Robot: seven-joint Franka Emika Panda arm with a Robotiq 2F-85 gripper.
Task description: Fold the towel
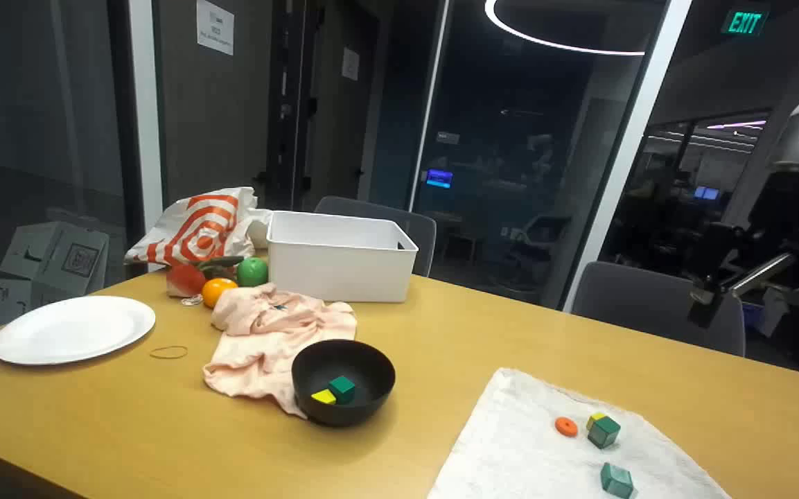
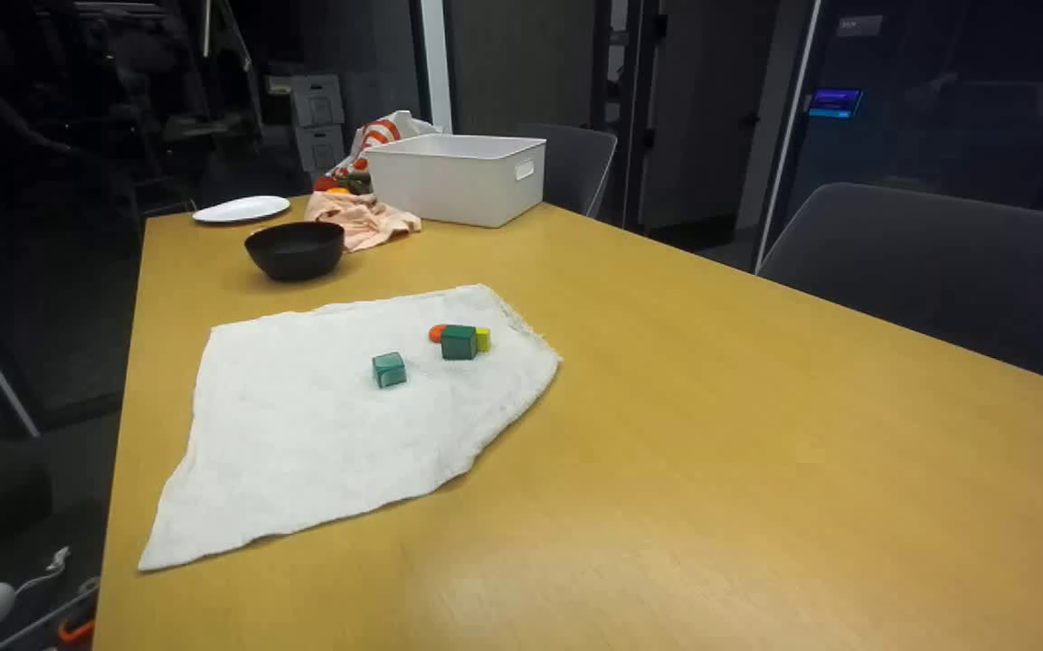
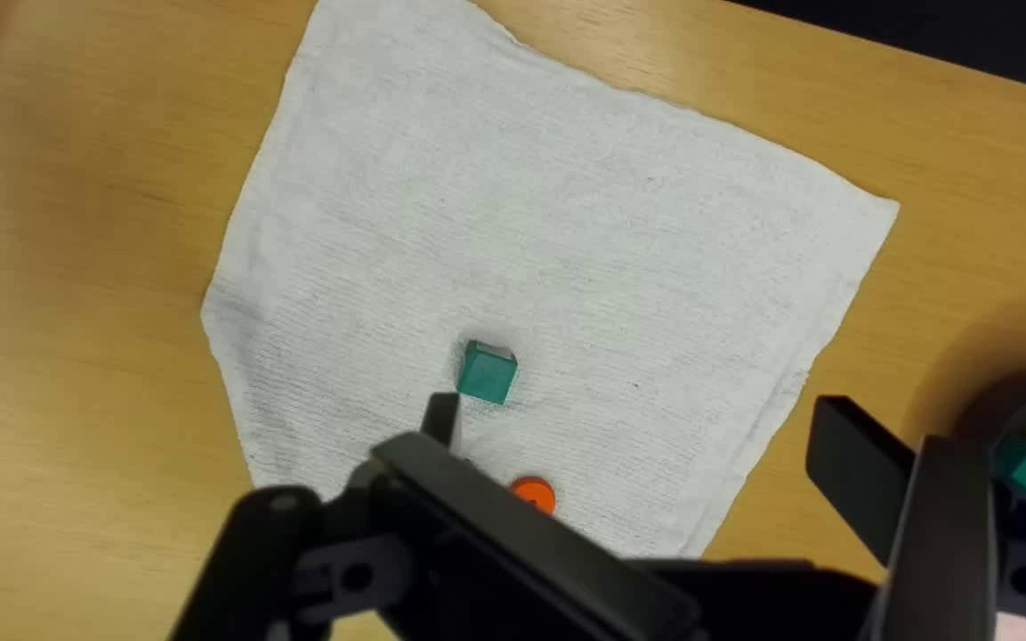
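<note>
The white towel lies spread flat on the table in both exterior views [image 1: 510, 436] [image 2: 295, 443] and in the wrist view [image 3: 566, 223]. On it lie a green block [image 2: 389, 370], a darker green block [image 2: 459, 343], a yellow block [image 2: 484, 339] and an orange ring [image 1: 566, 426]. In the wrist view the green block [image 3: 488, 372] and orange ring [image 3: 534, 493] show; the other two are hidden behind a finger. My gripper [image 3: 642, 423] is open and empty, above the towel and apart from it. It also shows at the right of an exterior view [image 1: 763, 305].
A black bowl [image 1: 371, 409] with a green and a yellow block stands near the towel. Behind it are a crumpled pink cloth [image 1: 253, 360], a white bin [image 1: 337, 274], a white plate [image 1: 73, 329], toy produce [image 1: 252, 272] and a bag [image 1: 198, 225]. Chairs [image 2: 937, 280] line the table [image 2: 756, 506].
</note>
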